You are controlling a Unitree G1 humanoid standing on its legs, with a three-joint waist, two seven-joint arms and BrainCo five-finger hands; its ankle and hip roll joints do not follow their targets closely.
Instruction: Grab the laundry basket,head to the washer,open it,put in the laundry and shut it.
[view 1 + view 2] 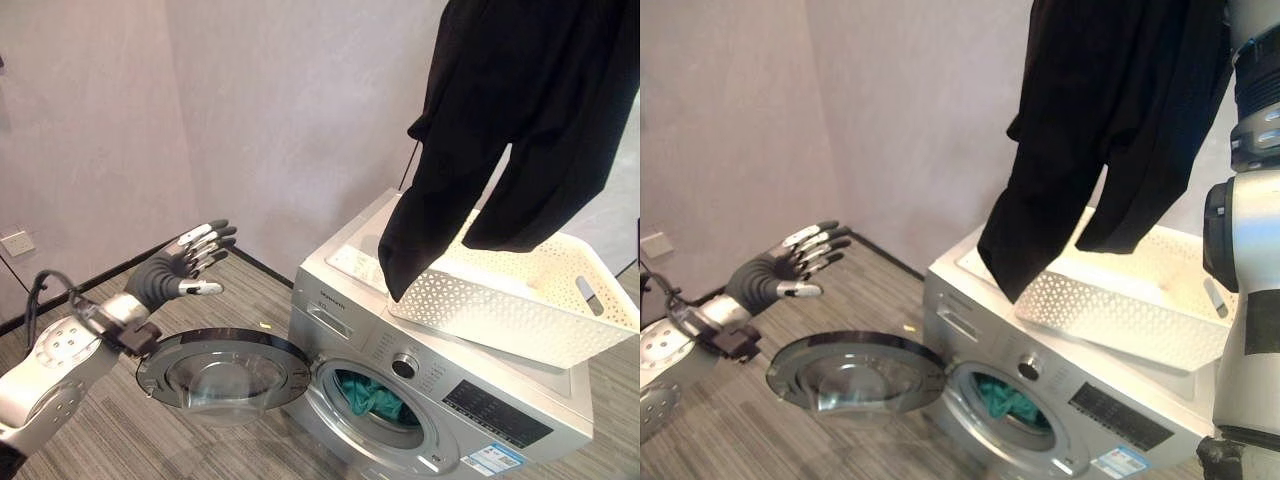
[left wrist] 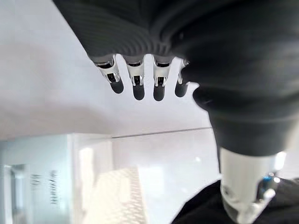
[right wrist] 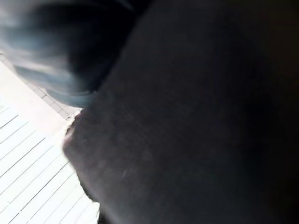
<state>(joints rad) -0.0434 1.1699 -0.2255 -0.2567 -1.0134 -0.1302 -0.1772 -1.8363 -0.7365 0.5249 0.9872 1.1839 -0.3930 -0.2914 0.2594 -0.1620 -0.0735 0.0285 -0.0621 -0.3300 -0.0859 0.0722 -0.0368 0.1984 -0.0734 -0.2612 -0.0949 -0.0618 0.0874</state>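
A black garment (image 1: 500, 130) hangs in the air from above the views' top edge, over the white perforated laundry basket (image 1: 470, 310) on top of the silver washer (image 1: 480, 420). My right arm (image 1: 1252, 230) rises beside it. The black cloth (image 3: 187, 121) lies close before the right wrist camera. The washer's round door (image 1: 222, 375) is swung wide open to the left. Teal laundry (image 1: 372, 397) lies inside the drum. My left hand (image 1: 180, 265) hovers open above and left of the door, its fingers (image 2: 138, 86) straight and touching nothing.
The washer stands in a corner between two pale walls. A wall socket (image 1: 17, 243) sits low on the left wall. Grey striped floor (image 1: 240, 290) spreads left of and behind the open door.
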